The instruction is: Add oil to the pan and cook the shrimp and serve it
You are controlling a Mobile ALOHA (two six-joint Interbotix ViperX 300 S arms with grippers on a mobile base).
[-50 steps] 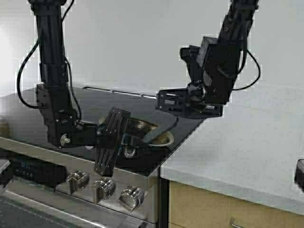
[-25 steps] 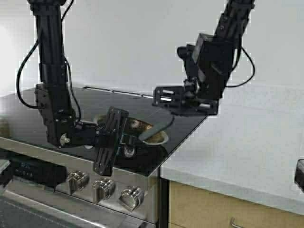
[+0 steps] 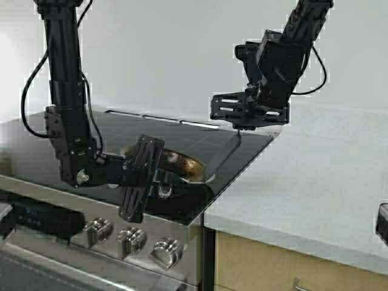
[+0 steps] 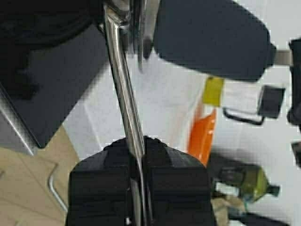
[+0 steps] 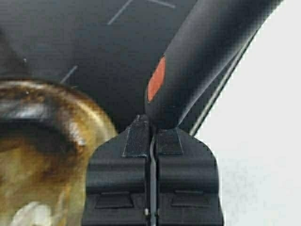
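Note:
The steel pan [image 3: 182, 162], browned gold inside [image 5: 42, 141], sits tilted over the black cooktop. My left gripper [image 3: 159, 177] is shut on its silver handle [image 4: 123, 84]. My right gripper [image 3: 241, 125] hangs above the cooktop's right edge, shut on a dark grey spatula [image 3: 221, 156] with an orange mark [image 5: 202, 61]. The spatula slants down toward the pan's rim. A small pale piece, seemingly the shrimp [image 5: 30, 215], lies inside the pan. The oil [image 4: 247, 181] shows yellow-green in a jug far off on the counter.
The glass cooktop [image 3: 121, 130] ends beside the white counter [image 3: 315, 176] on the right. Steel knobs [image 3: 133, 239] line the stove front below the pan. An orange object [image 4: 202, 136] stands near the jug.
My right gripper has risen and shifted right with the spatula, drawing its blade up out of the pan. The pan has tipped a little in my left gripper.

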